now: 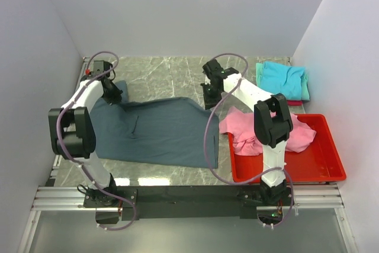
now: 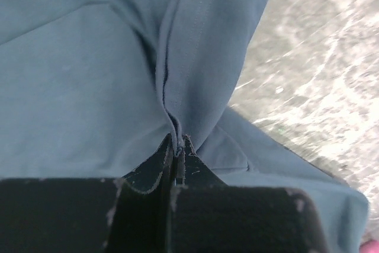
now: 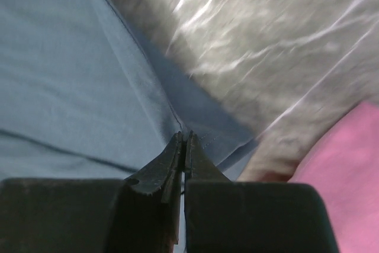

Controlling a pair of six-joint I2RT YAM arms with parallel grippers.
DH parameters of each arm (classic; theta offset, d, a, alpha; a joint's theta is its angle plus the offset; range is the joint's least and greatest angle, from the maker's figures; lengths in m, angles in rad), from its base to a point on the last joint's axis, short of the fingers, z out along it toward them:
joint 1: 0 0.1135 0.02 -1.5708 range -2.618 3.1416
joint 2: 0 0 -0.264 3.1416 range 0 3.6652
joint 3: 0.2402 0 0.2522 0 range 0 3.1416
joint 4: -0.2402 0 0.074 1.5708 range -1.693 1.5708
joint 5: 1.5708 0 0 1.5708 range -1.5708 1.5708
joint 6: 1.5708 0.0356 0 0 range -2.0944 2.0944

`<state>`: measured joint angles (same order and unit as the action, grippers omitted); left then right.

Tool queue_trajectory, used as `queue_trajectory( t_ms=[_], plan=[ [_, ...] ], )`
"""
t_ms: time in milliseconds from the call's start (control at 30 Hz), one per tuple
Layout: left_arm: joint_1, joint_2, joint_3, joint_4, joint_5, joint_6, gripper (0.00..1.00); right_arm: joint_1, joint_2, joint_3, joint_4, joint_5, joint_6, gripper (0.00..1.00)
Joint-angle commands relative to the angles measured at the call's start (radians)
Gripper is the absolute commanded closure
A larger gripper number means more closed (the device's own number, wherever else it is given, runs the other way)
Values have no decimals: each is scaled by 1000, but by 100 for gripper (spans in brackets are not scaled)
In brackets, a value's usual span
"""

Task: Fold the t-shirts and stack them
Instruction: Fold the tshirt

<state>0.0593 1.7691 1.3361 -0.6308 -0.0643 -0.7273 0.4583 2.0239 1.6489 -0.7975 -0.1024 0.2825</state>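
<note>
A dark slate blue-grey t-shirt [image 1: 157, 131] lies spread on the marble table. My left gripper [image 1: 113, 95] is shut on its far left corner; in the left wrist view the cloth [image 2: 118, 75] is pinched into a ridge between the jaws [image 2: 177, 144]. My right gripper [image 1: 211, 98] is shut on its far right edge; in the right wrist view the hem [image 3: 89, 87] runs into the closed jaws [image 3: 184, 137]. A pink t-shirt [image 1: 249, 131] lies crumpled, partly in the red bin [image 1: 323, 167]. Folded turquoise [image 1: 283, 78], mint and red tees are stacked at the far right.
White walls close in the table on the left, back and right. The red bin sits at the near right beside the right arm's base. The pink cloth shows at the right edge of the right wrist view [image 3: 349, 176].
</note>
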Motion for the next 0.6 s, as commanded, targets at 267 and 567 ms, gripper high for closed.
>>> queue_trajectory(
  t_ms=[267, 567],
  plan=[
    [-4, -249, -195, 8, -100, -26, 100, 62, -140, -132, -92, 41, -11, 100],
    [-6, -358, -319, -15, -112, -40, 100, 74, -192, -187, -160, 79, -9, 100]
  ],
)
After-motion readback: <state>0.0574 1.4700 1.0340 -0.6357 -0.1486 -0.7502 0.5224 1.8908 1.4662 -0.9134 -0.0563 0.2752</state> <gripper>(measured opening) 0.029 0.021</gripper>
